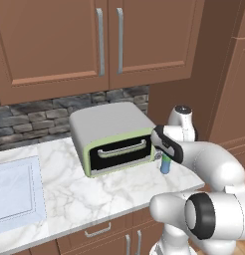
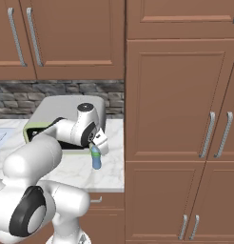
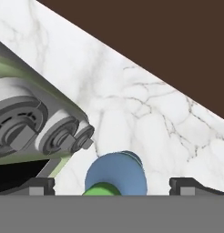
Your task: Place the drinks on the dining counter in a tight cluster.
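Your gripper (image 3: 113, 185) hangs directly above the small pale-blue bottle (image 3: 116, 174), and in the hand view its two dark fingertips (image 3: 40, 185) stand well apart with the bottle's rounded blue top and green cap between them, neither tip touching it. In the right base view you see the gripper (image 2: 96, 144) just over the bottle (image 2: 96, 158), which stands upright on the marble worktop (image 2: 109, 175) near its front right corner. From the left base view the bottle (image 1: 165, 164) sits just beside the right end of the toaster oven (image 1: 114, 137), partly hidden by the arm. The oven's grey knobs (image 3: 63, 133) show close to the bottle in the hand view. Farther left on the worktop lies the sink (image 1: 15, 189). Behind it all you have the stone backsplash (image 1: 35, 117) and the brown wall cabinets (image 1: 94, 37).
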Robot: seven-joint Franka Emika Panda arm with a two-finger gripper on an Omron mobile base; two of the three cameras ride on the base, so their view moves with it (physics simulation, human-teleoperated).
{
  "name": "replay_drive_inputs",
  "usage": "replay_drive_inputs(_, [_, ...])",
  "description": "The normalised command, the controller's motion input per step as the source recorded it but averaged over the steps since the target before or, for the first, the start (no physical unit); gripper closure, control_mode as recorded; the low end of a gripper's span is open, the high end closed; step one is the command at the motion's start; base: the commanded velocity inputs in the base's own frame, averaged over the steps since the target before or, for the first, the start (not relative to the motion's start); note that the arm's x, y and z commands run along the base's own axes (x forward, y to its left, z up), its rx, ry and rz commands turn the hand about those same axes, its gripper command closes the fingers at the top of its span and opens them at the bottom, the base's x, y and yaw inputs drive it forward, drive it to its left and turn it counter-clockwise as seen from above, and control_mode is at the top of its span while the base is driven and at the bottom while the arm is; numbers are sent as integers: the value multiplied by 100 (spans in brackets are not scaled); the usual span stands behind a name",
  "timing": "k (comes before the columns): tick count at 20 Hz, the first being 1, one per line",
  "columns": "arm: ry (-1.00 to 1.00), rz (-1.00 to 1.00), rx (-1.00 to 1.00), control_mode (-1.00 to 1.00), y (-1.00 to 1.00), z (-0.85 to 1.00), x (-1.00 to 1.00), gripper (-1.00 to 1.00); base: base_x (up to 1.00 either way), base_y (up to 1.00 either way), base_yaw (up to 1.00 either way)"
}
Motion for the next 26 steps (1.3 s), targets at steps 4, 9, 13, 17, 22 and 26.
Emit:
replay_drive_inputs(4, [0, 0, 0, -100, 0, 0, 0, 100, 0, 0, 0])
replay_drive_inputs(9, [0, 0, 0, -100, 0, 0, 0, 100, 0, 0, 0])
replay_drive_inputs(13, [0, 0, 0, -100, 0, 0, 0, 100, 0, 0, 0])
replay_drive_inputs(17, [0, 0, 0, -100, 0, 0, 0, 100, 0, 0, 0])
replay_drive_inputs(22, [-3, 0, 1, -100, 0, 1, -41, 100, 0, 0, 0])
replay_drive_inputs(26, [-13, 6, 2, -100, 0, 38, -100, 100, 0, 0, 0])
